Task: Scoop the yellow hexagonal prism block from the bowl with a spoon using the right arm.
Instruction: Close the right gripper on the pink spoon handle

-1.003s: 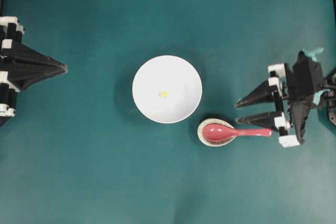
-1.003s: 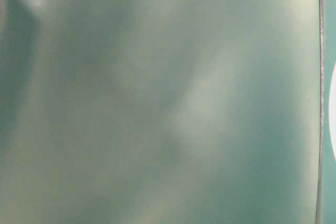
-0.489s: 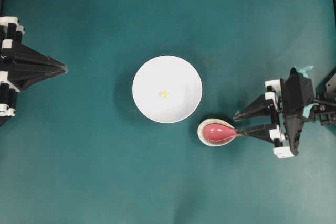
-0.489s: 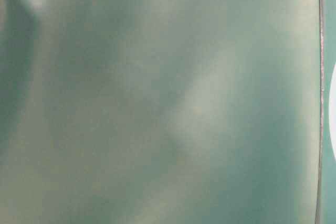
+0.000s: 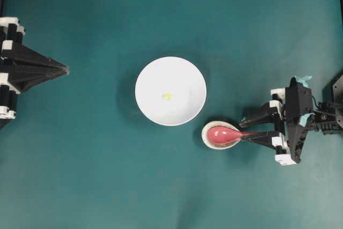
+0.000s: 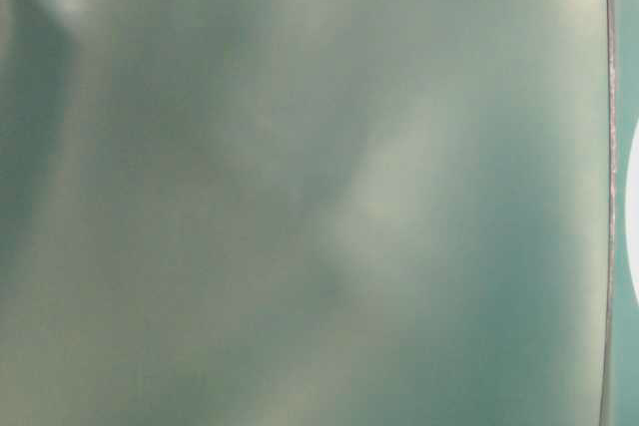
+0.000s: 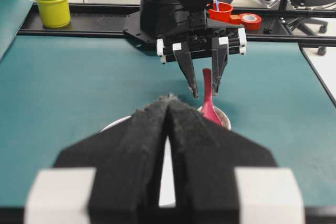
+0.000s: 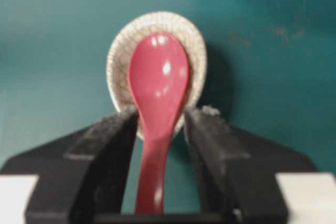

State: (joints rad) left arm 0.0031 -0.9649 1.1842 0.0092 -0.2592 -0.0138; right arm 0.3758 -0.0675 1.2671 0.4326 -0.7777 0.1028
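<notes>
The yellow hexagonal prism block [image 5: 167,96] lies near the middle of the white bowl [image 5: 182,108]. The pinkish-red spoon [image 5: 222,134] rests with its head in a small speckled dish [image 5: 205,131], just right of the bowl's near side, handle pointing right. My right gripper [image 5: 244,128] is open and straddles the handle. In the right wrist view the spoon [image 8: 157,77] runs between the two fingers of the gripper [image 8: 164,113] with a gap on each side. My left gripper [image 5: 67,69] is shut and empty at the far left, well apart from the bowl.
In the left wrist view the shut left gripper [image 7: 169,98] hides most of the bowl [image 7: 118,123]. Beyond the mat's far edge stand stacked yellow and blue cups [image 7: 51,6], a red cup [image 7: 224,10] and a red tape roll [image 7: 251,20]. The table-level view is blurred.
My right gripper has come down over the spoon's handle and now straddles it, with the fingers as far apart as before. The left arm, bowl and block have not moved.
</notes>
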